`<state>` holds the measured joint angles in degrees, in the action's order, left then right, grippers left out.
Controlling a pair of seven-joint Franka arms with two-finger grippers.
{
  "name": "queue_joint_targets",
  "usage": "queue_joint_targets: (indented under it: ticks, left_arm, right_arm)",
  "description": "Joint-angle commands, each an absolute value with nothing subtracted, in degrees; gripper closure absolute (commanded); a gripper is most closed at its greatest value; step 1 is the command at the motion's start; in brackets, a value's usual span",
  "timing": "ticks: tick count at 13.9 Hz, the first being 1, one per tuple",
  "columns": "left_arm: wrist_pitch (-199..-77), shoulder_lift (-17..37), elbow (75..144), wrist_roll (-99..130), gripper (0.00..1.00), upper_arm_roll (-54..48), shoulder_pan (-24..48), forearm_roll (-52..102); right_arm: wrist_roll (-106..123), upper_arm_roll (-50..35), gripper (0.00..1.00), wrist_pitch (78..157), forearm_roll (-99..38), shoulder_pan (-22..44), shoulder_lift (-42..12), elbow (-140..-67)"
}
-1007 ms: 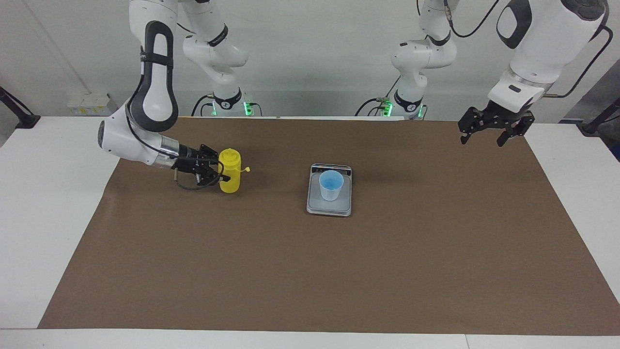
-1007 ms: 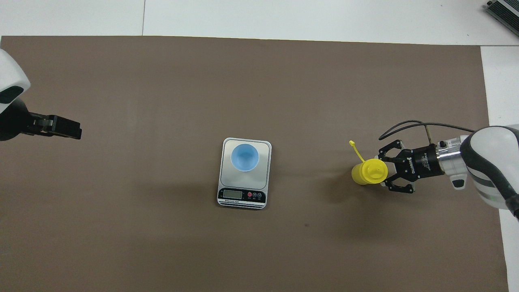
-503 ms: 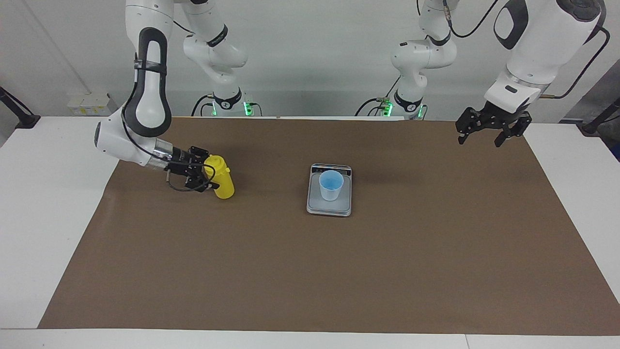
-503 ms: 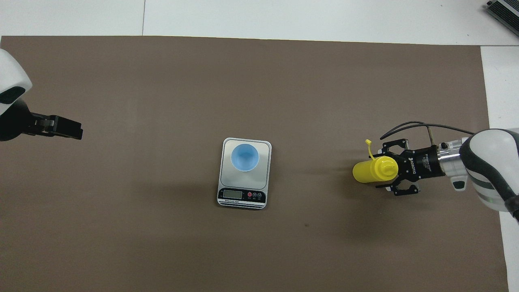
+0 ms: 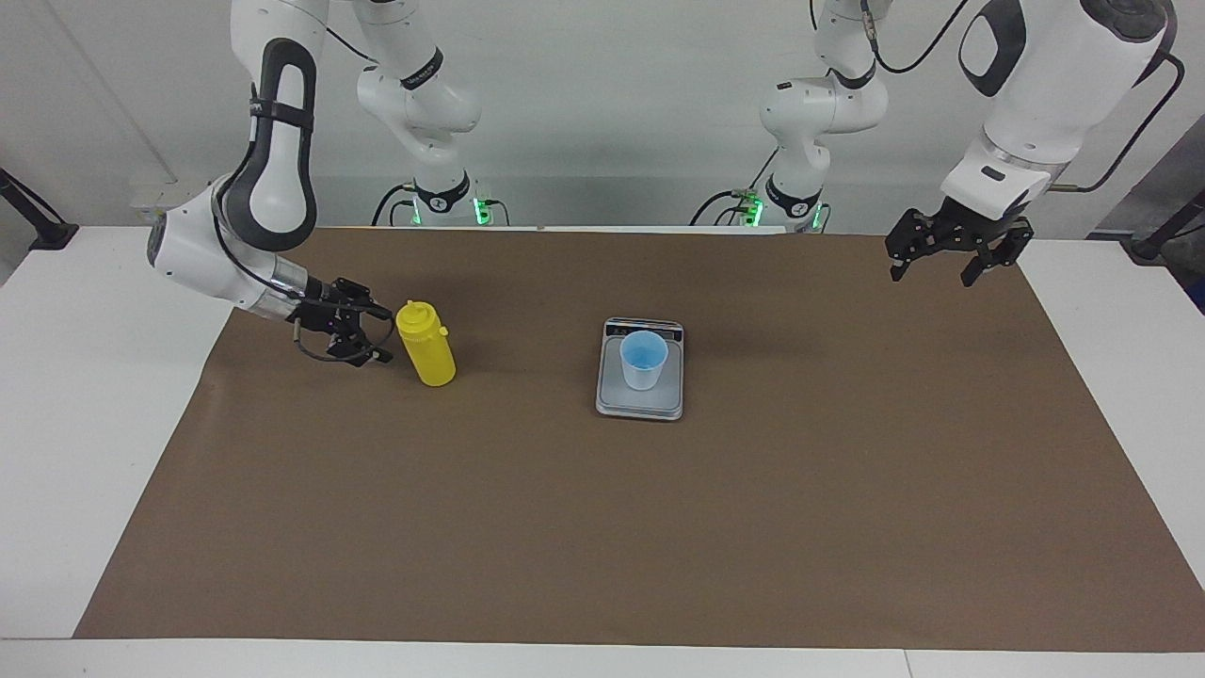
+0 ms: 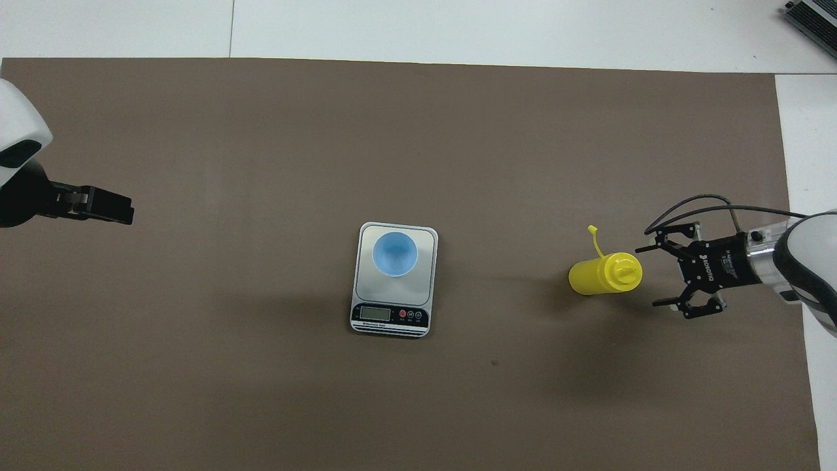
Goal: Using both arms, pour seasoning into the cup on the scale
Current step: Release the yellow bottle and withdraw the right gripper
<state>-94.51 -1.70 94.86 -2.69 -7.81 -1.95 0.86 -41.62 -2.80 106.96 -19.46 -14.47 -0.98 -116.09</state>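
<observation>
Spreading across most of the table [image 5: 56,395], the brown mat [image 5: 753,527] is carrying everything the task needs. Both arms are reaching in over it. The right arm [image 5: 268,179] is pulling back toward its own end of the table: a second ago its gripper was hugging the bottle, and now the right gripper [image 5: 369,331] is sitting just beside it, apart from it, fingers spread and holding nothing. The left arm is waiting, its left gripper [image 5: 951,264] hanging open and empty over the mat's edge at its own end, barely shifted.

At the middle of the mat the scale [image 5: 640,400] is lying flat, display strip toward the robots, with the cup [image 5: 644,359] standing upright on its platform, unchanged. The seasoning [image 5: 425,344] is standing on the mat, well apart from the scale toward the right arm's end, now upright and slightly shifted, its tethered cap dangling open.

Judging from this, the grasp has been let go, so pouring is not yet starting; a fresh hold on the bottle is probably needed.
</observation>
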Motion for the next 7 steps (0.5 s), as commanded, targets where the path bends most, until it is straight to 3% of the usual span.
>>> queue_joint_targets:
  ticks: [1,3,7]
  left_arm:
    - [-95.8,-3.8,97.3,-2.7,0.00,-7.4,-1.6,1.5]
    - [-95.8,-3.8,97.3,-2.7,0.00,-7.4,-1.6,1.5]
    - [-95.8,-3.8,97.3,-2.7,0.00,-7.4,-1.6,1.5]
  right_arm:
    - [-38.0,-3.7,0.00,107.2,-9.2,-9.3,2.7,-115.6]
    - [-31.0,-3.7,0.00,106.8,-2.0,-3.9,4.2,-115.6]
    - [-24.7,-3.7,0.00,106.7,-1.6,2.8,5.8,-112.9]
